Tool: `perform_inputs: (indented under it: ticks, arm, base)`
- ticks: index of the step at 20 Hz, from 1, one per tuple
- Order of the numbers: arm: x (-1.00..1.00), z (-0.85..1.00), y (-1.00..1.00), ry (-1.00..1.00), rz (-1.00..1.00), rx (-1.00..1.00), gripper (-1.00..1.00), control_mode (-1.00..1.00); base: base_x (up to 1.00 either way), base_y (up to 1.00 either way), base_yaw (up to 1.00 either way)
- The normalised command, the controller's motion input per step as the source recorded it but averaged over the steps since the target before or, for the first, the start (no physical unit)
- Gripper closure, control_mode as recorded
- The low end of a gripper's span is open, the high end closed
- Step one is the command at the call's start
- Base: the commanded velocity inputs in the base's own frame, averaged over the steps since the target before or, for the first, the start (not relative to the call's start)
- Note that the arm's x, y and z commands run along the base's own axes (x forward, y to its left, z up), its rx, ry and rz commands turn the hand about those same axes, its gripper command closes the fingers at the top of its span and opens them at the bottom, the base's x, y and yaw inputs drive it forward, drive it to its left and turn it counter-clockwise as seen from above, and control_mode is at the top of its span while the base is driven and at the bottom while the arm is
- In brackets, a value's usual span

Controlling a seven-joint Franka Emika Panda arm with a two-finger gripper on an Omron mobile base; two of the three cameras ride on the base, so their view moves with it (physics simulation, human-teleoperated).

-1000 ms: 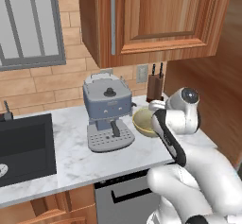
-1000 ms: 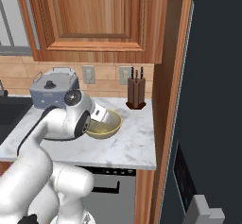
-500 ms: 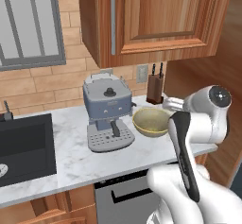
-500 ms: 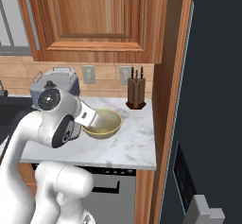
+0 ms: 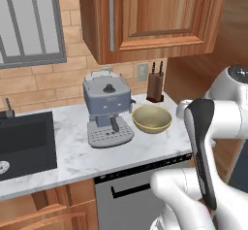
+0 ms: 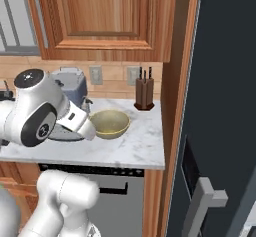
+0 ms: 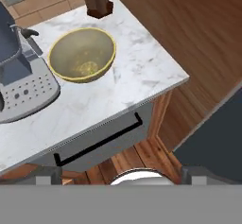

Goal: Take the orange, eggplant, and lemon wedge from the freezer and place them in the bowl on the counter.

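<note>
The olive-tan bowl (image 5: 151,119) (image 6: 109,123) (image 7: 82,55) stands on the white marble counter (image 5: 72,151) (image 6: 135,148) (image 7: 142,72), to the right of the coffee machine. I see no fruit in it. The dark slate-blue freezer (image 6: 222,106) (image 7: 212,138) fills the right side, its grey handle (image 6: 202,201) low down. My gripper (image 7: 122,176) hovers above and in front of the counter's edge, open, its tips wide apart with nothing between them. The orange, eggplant and lemon wedge are out of view.
A blue-grey coffee machine (image 5: 109,107) (image 7: 19,72) sits left of the bowl and a knife block (image 5: 155,86) (image 6: 144,93) stands behind it. A black sink (image 5: 24,137) is at the left. The steel dishwasher (image 5: 131,200) (image 7: 99,142) is under the counter. A wooden panel (image 6: 172,81) separates counter and freezer.
My arm has swung back from over the bowl toward the freezer side, so the bowl now shows whole in the left base view. The bowl has not moved, but the base has.
</note>
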Motion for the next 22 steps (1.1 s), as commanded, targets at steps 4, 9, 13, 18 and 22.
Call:
perform_inputs:
  ticks: [4, 9, 13, 18, 22]
  arm:
    - [0.00, 0.00, 0.00, 0.00, 0.00, 0.00, -1.00, 1.00]
    - [0.00, 0.00, 0.00, 0.00, 0.00, 0.00, -1.00, 1.00]
    - [0.00, 0.00, 0.00, 0.00, 0.00, 0.00, -1.00, 1.00]
    - [0.00, 0.00, 0.00, 0.00, 0.00, 0.00, -1.00, 1.00]
    - [0.00, 0.00, 0.00, 0.00, 0.00, 0.00, -1.00, 1.00]
  base:
    - [-1.00, 0.02, 0.00]
    - [-1.00, -0.26, -0.01]
    - [-1.00, -0.76, -0.12]
    - [-0.64, -0.92, -0.08]
    - [-0.04, -0.87, 0.00]
